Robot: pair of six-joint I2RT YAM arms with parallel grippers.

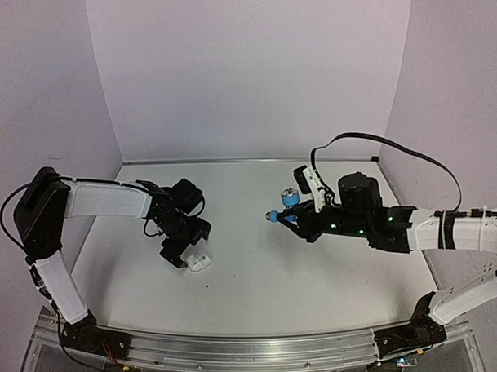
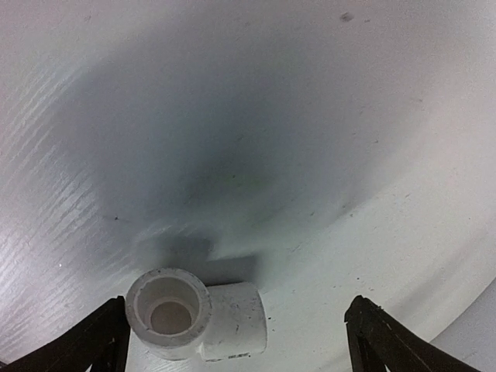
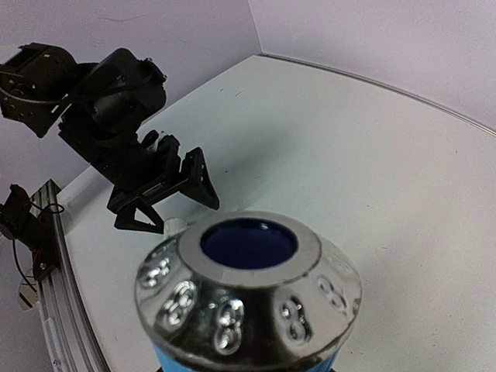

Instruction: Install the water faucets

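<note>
Left wrist: left gripper [image 2: 235, 304] jaws gape wide, white fitting [image 2: 198, 314] lying loose between them. Jaws of the right gripper [image 1: 292, 219] clamp the blue faucet [image 1: 289, 198].

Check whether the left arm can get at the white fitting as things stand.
Probably yes. The left gripper hangs open just above the white fitting, which lies on the table between its fingers, nearer one of them; nothing blocks it.
</note>
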